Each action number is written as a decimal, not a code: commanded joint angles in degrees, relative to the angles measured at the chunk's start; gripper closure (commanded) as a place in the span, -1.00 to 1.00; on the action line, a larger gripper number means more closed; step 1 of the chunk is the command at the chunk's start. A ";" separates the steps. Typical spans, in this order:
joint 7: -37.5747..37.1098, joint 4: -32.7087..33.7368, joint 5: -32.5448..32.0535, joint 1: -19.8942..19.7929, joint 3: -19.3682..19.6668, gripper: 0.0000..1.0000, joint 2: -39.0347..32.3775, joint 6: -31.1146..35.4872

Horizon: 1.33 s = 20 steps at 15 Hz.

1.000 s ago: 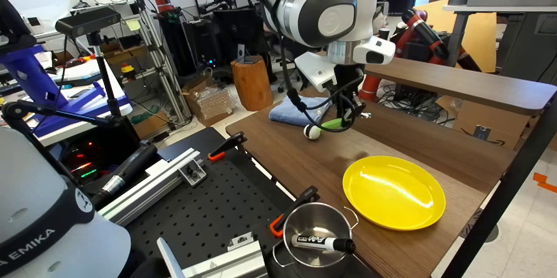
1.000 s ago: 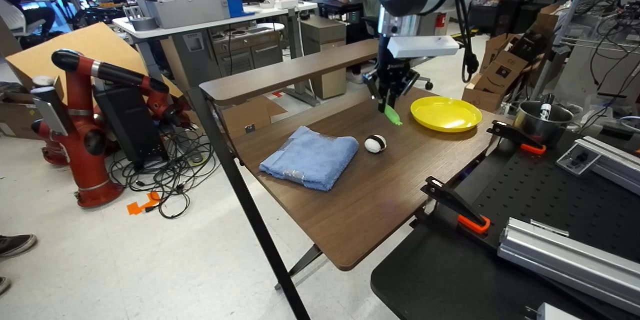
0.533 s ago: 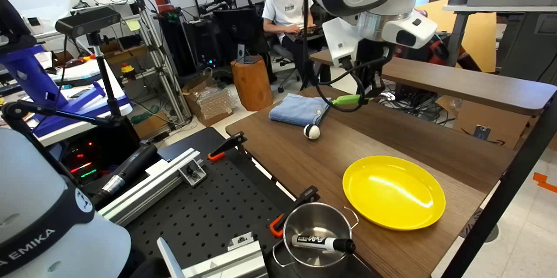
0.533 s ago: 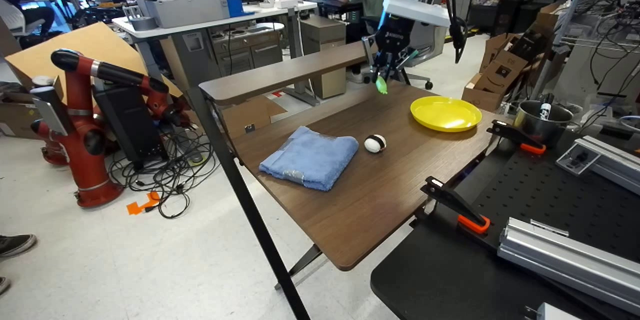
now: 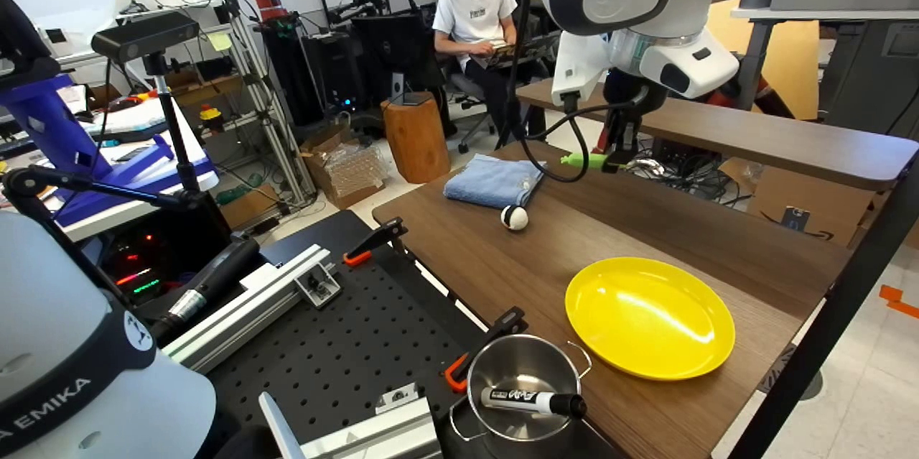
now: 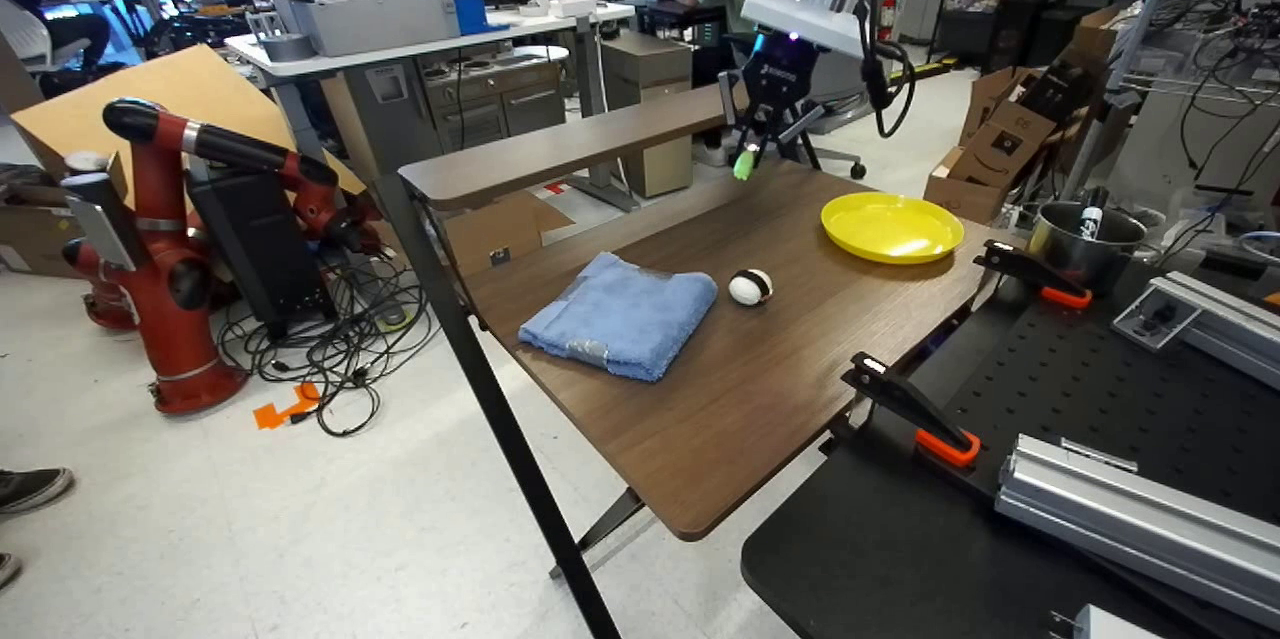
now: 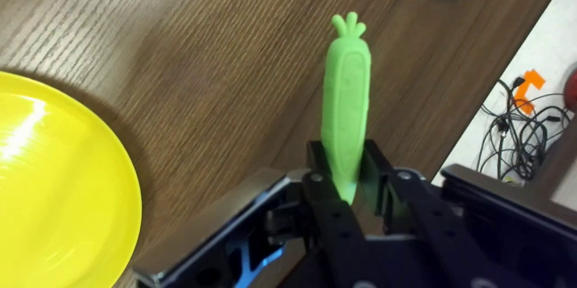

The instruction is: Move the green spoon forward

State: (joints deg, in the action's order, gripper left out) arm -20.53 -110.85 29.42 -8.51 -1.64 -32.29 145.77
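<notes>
My gripper is shut on the green spoon and holds it above the brown table. In the wrist view the spoon's lime-green handle points up and away from the gripper, its lower end pinched between both fingers. The spoon's other end is hidden there behind the fingers. In an exterior view a silvery end shows past the gripper's far side. In an exterior view only a bit of the green handle shows below the gripper, over the table's far part.
A yellow plate and a white ball with a dark band lie on the table. A folded blue towel lies near the ball. A raised shelf runs behind the gripper. A metal pot holds a marker.
My gripper has carried the spoon away from the robot's base, toward the table's far side and the shelf, turning somewhat on the way. The plate, ball and towel have not moved.
</notes>
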 commanded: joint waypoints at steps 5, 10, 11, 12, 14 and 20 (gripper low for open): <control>-14.51 8.02 -0.76 3.68 5.34 0.89 -7.67 0.91; -22.93 15.89 -2.49 4.51 7.85 0.89 -13.64 -0.90; -24.21 17.17 -2.68 4.43 8.03 0.89 -14.56 -1.25; -25.50 18.33 -2.90 4.36 8.24 0.89 -15.45 -1.49; -27.72 20.91 -3.39 4.15 8.54 0.89 -17.29 -2.43; -32.19 23.53 -6.41 4.70 9.11 0.89 -19.42 -4.08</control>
State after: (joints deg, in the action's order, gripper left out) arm -49.47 -90.07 25.16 -5.08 6.35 -49.88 143.12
